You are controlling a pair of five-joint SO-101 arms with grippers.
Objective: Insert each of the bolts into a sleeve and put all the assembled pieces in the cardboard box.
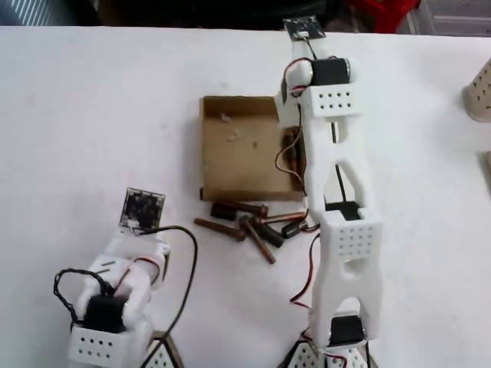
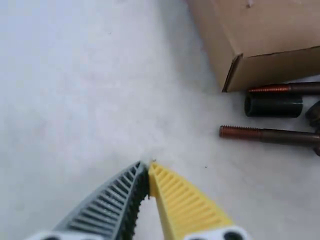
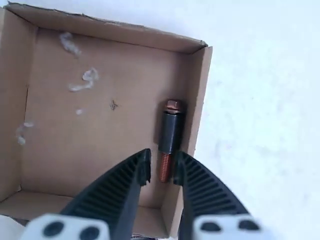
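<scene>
Jaws narrowly parted, the right gripper (image 3: 162, 161) hangs over a sleeved bolt (image 3: 170, 131), seemingly delivered along the cardboard box (image 3: 196, 100) wall. The left gripper (image 2: 148, 167) sits closed, idle.

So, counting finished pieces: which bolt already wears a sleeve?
The bolt inside the cardboard box, by its wall near the right pincer: a black sleeve rings its shank. Table bolts seen from the left wrist lie bare.

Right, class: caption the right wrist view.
Right gripper open over a sleeved bolt lying in the cardboard box.
</scene>
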